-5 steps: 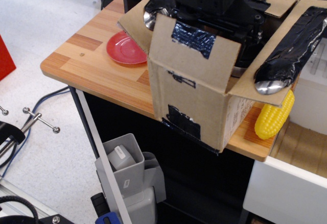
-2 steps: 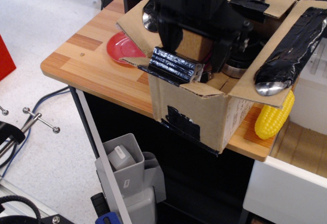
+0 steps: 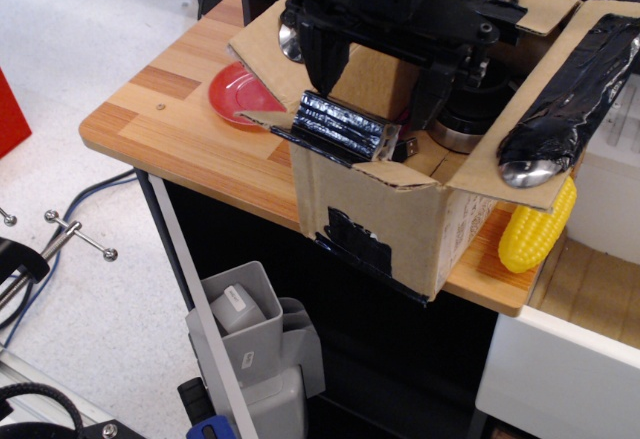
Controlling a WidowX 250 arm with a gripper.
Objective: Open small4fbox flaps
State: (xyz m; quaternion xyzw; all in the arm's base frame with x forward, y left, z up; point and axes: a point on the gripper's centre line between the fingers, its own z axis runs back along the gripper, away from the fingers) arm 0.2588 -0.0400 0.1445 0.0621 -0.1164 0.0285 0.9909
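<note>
Since 0.4 s ago I see the gripper [image 3: 378, 84] lifted slightly; the near flap [image 3: 345, 131] lies unchanged, tilted outward but still partly raised, its black-taped weight on top. The small4fbox [image 3: 385, 209] stands at the near edge of the tabletop [image 3: 170, 124], black tape patch low on its front. The gripper's two dark fingers [image 3: 322, 59] are spread apart above the open mouth, pinching nothing. Right flap [image 3: 560, 109] is splayed outward with a long taped weight, over a yellow corn cob [image 3: 535, 229]. Left flap [image 3: 268, 44] leans toward the red plate [image 3: 240, 94]. Far flap [image 3: 525, 4] is open behind the arm.
</note>
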